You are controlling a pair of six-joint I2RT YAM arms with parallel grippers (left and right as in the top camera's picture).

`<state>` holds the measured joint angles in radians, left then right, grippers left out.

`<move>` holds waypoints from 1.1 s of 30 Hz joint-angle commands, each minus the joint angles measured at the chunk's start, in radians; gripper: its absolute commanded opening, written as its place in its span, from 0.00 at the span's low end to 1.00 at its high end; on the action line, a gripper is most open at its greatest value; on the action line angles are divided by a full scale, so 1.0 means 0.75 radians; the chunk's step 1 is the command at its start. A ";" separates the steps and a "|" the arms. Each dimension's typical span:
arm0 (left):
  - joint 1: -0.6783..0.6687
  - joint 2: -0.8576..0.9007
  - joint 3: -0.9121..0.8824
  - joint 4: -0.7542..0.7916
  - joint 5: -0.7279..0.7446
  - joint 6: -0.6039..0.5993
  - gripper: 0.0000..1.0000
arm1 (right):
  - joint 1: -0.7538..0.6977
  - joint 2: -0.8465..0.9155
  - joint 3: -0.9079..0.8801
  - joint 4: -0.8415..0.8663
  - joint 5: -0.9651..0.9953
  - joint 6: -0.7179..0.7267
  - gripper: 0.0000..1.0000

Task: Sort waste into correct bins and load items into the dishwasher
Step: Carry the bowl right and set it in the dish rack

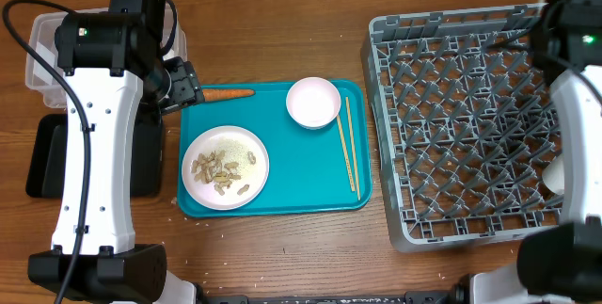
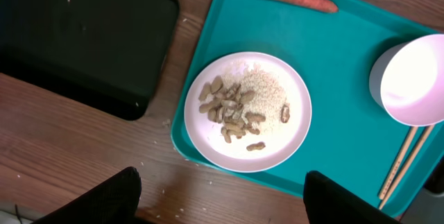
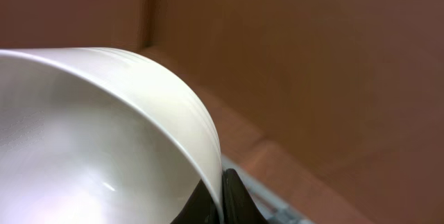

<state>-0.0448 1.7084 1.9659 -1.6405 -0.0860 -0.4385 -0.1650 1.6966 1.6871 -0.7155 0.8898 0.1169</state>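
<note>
loading is the step in hand: your right gripper (image 3: 220,200) is pinched shut on the rim of a white bowl (image 3: 90,134), probably over the right edge of the dish rack (image 1: 470,116). next, lower it onto the lattice and let go. your left gripper (image 2: 222,207) hangs open above the plate (image 2: 295,123) of peanut shells (image 2: 232,113) at the teal tray's (image 2: 333,50) near-left corner. those shells need a bin, perhaps the black tray (image 2: 76,37) alongside.

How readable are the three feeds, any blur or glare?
Overhead: evenly lit and sharp except for the blurred moving right arm, no glare. Left wrist: plate crisp, its own fingers dark blurs at the bottom. Right wrist: white bowl close up, out of focus, faint sheen.
</note>
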 commanded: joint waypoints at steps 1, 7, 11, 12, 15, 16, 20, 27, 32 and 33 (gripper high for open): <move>0.001 0.006 0.006 0.004 0.007 0.017 0.77 | -0.075 0.149 0.004 0.081 0.292 -0.106 0.04; 0.001 0.006 0.006 0.004 0.007 0.016 0.77 | -0.133 0.371 0.004 0.166 0.464 -0.124 0.04; 0.001 0.006 0.006 0.004 0.009 0.016 0.77 | -0.145 0.482 0.004 0.158 0.464 -0.127 0.04; 0.001 0.006 0.006 0.005 0.012 0.016 0.77 | -0.144 0.500 0.004 0.153 0.463 -0.127 0.04; 0.001 0.006 0.006 0.003 0.012 0.016 0.77 | -0.131 0.531 -0.003 0.123 0.456 -0.088 0.04; 0.001 0.006 0.006 0.003 0.012 0.016 0.77 | -0.124 0.532 -0.008 0.111 0.441 -0.066 0.04; 0.001 0.006 0.006 0.008 0.012 0.016 0.77 | -0.087 0.532 -0.028 -0.035 0.296 0.071 0.04; 0.001 0.006 0.006 0.005 0.012 0.017 0.77 | -0.039 0.532 -0.063 -0.260 0.130 0.320 0.04; 0.001 0.006 0.006 0.005 0.012 0.017 0.77 | 0.019 0.531 -0.063 -0.389 -0.039 0.330 0.16; 0.001 0.006 0.006 0.005 0.012 0.017 0.77 | 0.027 0.531 -0.063 -0.410 -0.070 0.330 0.17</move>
<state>-0.0448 1.7084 1.9659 -1.6352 -0.0856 -0.4385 -0.1886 2.0953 1.6695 -0.9817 1.0321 0.3389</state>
